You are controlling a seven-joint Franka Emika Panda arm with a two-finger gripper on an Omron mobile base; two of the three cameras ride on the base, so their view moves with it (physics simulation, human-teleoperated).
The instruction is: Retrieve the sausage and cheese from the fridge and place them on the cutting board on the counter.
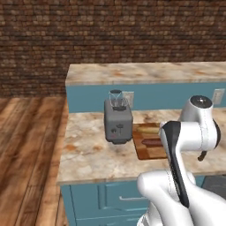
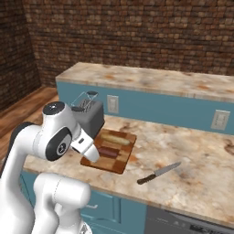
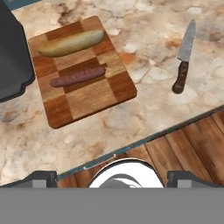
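Observation:
The reddish-brown cutting board lies on the beige counter, right of the grey toaster. A dark-red sausage rests across the board's middle. Beyond it on the board lies a pale tan loaf-shaped item. My gripper hangs open and empty above the counter's front edge, looking down at the board from the near side. The cheese and the fridge are out of view.
A kitchen knife lies on the counter right of the board. The toaster stands close against the board's left side. A raised teal back ledge with white outlets runs behind. Wooden floor lies left of the counter.

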